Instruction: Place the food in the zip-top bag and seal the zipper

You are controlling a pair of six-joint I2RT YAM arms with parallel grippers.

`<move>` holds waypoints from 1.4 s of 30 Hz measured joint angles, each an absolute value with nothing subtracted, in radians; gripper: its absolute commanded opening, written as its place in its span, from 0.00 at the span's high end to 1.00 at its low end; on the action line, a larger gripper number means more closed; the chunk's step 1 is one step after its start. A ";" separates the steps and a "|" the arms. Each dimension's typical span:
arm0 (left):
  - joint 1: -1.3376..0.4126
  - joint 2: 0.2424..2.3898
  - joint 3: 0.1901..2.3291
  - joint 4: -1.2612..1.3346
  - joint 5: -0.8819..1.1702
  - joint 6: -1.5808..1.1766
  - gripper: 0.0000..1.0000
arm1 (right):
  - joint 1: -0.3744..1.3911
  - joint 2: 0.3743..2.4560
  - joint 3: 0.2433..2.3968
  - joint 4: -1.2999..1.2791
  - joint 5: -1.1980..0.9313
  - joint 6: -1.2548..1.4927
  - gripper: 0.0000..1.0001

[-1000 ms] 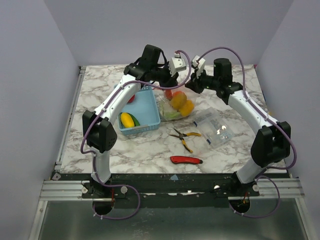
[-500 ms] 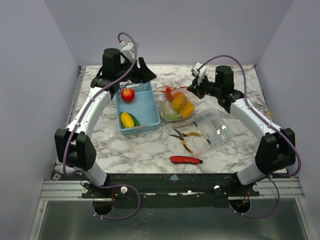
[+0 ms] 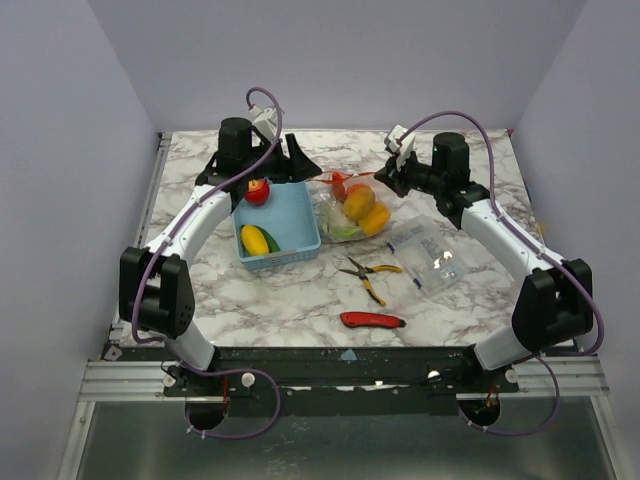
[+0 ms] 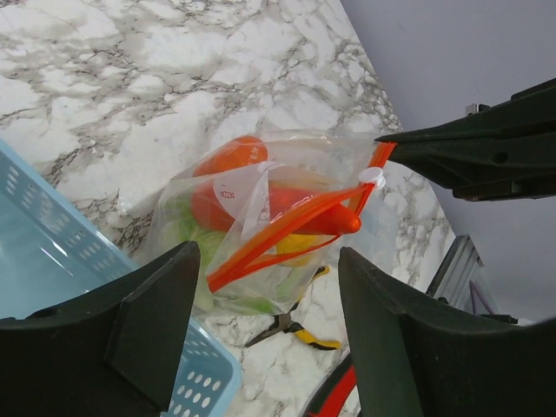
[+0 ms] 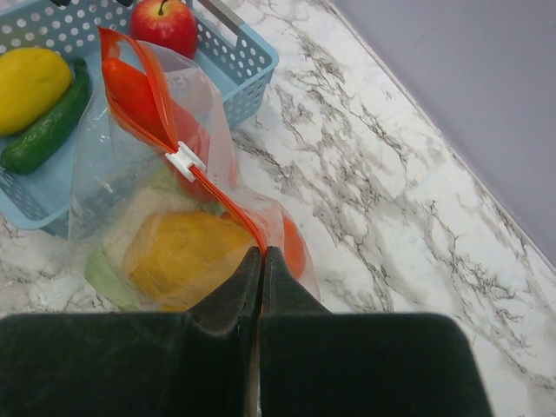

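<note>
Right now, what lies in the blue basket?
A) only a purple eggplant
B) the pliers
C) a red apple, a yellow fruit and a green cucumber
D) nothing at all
C: the right wrist view shows a red apple, a yellow fruit and a green cucumber lying inside the blue basket.

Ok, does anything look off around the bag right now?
Nothing spilled or damaged. The bag has its zipper partly shut, slider midway, mouth gaping toward the basket, where an apple, lemon and cucumber lie outside it.
</note>
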State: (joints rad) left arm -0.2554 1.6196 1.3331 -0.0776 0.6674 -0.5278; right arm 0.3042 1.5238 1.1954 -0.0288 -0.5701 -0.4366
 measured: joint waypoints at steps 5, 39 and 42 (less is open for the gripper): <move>-0.265 1.678 1.387 -0.087 0.685 -0.509 0.40 | 0.304 1.524 1.195 -0.023 -0.570 -0.434 1.00; -0.350 1.654 1.214 0.117 0.622 0.181 0.56 | 0.302 1.501 1.179 0.004 -0.569 -0.420 1.00; -0.350 1.654 1.228 0.115 0.603 0.217 0.38 | 0.302 1.501 1.179 0.005 -0.568 -0.420 1.00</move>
State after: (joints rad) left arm -0.3504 1.6535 1.2282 0.1154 0.6029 0.2169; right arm 0.3019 1.5005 1.1790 0.0048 -0.5682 -0.4198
